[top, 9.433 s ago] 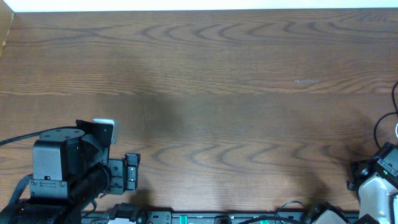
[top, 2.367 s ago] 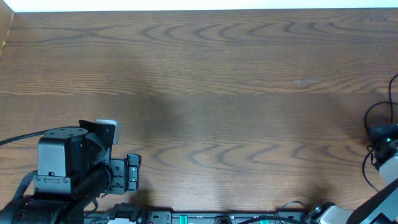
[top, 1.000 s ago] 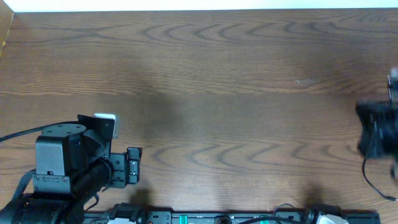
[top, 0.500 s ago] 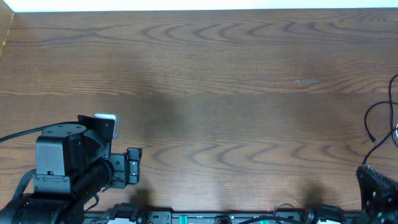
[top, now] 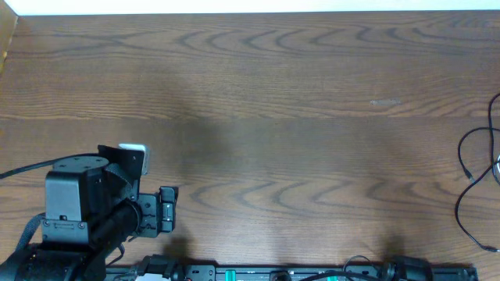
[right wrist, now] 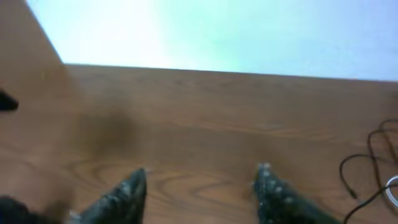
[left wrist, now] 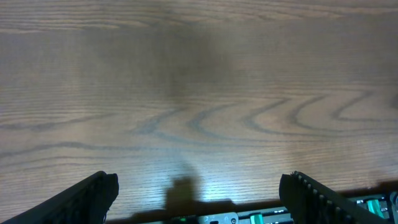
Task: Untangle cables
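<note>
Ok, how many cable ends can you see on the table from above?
2. One cable end finishes a black loop at far right; the other cable end lies below it, nearer the robot. The cables run out of frame, so more may be hidden.

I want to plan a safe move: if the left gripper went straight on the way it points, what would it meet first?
The way looks free: ahead of the left gripper only bare table shows, though depth is unclear.

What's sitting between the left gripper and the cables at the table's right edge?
Nothing. The overhead view shows only bare wooden table between the left gripper and the cables.
</note>
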Robot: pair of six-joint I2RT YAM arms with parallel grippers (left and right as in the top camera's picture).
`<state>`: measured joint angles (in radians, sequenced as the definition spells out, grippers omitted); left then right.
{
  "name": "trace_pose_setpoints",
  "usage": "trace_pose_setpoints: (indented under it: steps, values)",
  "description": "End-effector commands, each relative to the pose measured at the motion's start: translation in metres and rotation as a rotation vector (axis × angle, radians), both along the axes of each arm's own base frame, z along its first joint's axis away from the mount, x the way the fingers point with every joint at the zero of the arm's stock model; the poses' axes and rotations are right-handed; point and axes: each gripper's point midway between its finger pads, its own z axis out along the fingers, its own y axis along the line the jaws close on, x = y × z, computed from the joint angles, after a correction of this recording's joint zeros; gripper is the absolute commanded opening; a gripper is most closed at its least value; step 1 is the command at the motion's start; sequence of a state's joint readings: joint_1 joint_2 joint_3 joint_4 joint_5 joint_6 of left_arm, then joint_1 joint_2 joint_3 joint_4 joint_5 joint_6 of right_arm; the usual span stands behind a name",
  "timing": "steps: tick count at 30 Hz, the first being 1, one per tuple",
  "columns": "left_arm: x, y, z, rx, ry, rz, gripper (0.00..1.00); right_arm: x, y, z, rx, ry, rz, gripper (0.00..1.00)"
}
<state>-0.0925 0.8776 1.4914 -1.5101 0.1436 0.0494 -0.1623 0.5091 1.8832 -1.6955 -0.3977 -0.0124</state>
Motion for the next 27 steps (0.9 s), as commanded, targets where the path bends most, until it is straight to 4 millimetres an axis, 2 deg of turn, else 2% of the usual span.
trace_pose_setpoints:
  steps: [1,5,9,12,16,17,20,27]
  values:
    - [-0.002,0.002,0.001,0.004,-0.012,0.006,0.89,-0.014,0.006,-0.002,-0.006,-0.039,0.030,0.57]
    - [-0.004,0.002,0.001,0.004,-0.012,0.006,0.88,-0.033,0.008,-0.004,-0.070,-0.116,0.042,0.60]
    - [-0.004,0.002,0.002,0.005,-0.014,0.004,0.88,-0.049,0.009,-0.008,-0.122,-0.182,0.040,0.71]
    - [-0.004,0.002,0.002,0.005,-0.014,0.004,0.89,-0.059,0.005,-0.011,-0.133,-0.214,0.004,0.72]
    - [-0.004,0.002,0.002,0.005,-0.013,0.004,0.89,-0.073,0.000,-0.020,-0.127,-0.254,-0.045,0.82]
    - [-0.004,0.002,0.002,0.005,-0.013,0.004,0.89,-0.074,0.000,-0.023,-0.128,-0.258,-0.048,0.84]
    - [-0.004,0.002,0.001,0.005,-0.013,0.004,0.89,-0.078,0.001,-0.034,-0.117,-0.259,-0.051,0.99]
    - [-0.005,0.002,0.001,0.005,-0.011,0.004,0.89,-0.070,-0.002,-0.059,-0.154,-0.220,-0.049,0.99]
